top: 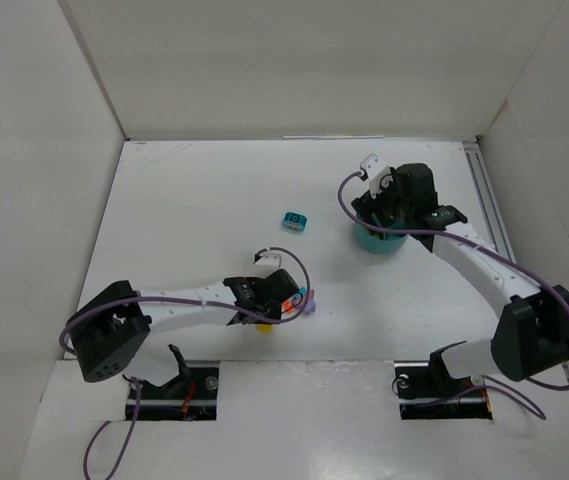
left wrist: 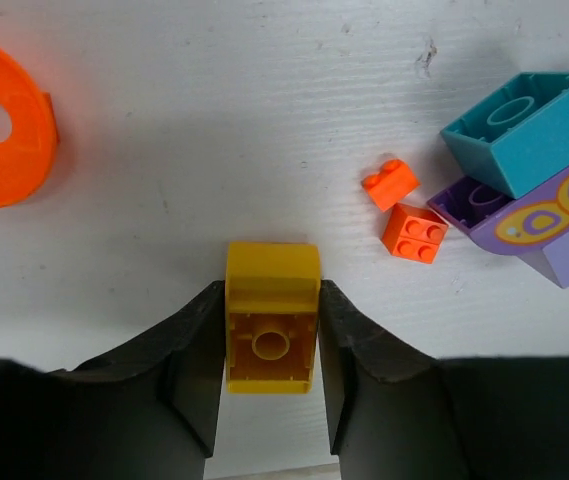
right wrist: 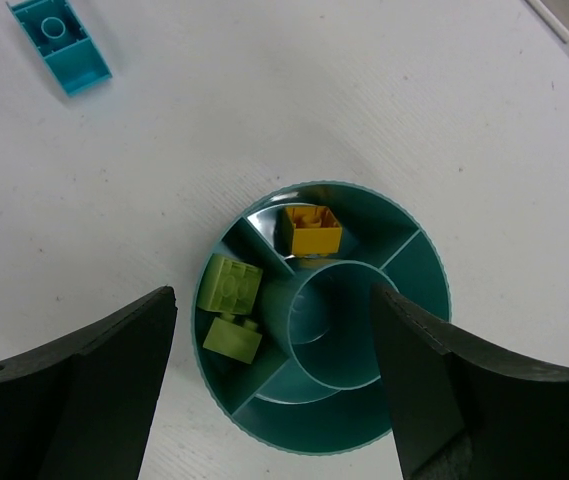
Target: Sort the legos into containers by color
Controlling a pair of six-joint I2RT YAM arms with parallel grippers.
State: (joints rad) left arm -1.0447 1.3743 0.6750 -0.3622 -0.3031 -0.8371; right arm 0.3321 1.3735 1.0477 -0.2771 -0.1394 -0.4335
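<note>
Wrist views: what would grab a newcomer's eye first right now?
The left gripper pinches a yellow-orange brick on both sides, with small orange-red bricks further right in that view. The right gripper hangs open over the teal bowl, which holds a second yellow-orange brick and two yellow-green bricks in neighbouring compartments.

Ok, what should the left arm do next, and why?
Probably lift straight up: the left fingers seem to clamp both sides of the yellow brick, which looks to rest on the table. Another yellow brick lies in the teal bowl under the open right fingers.
</note>
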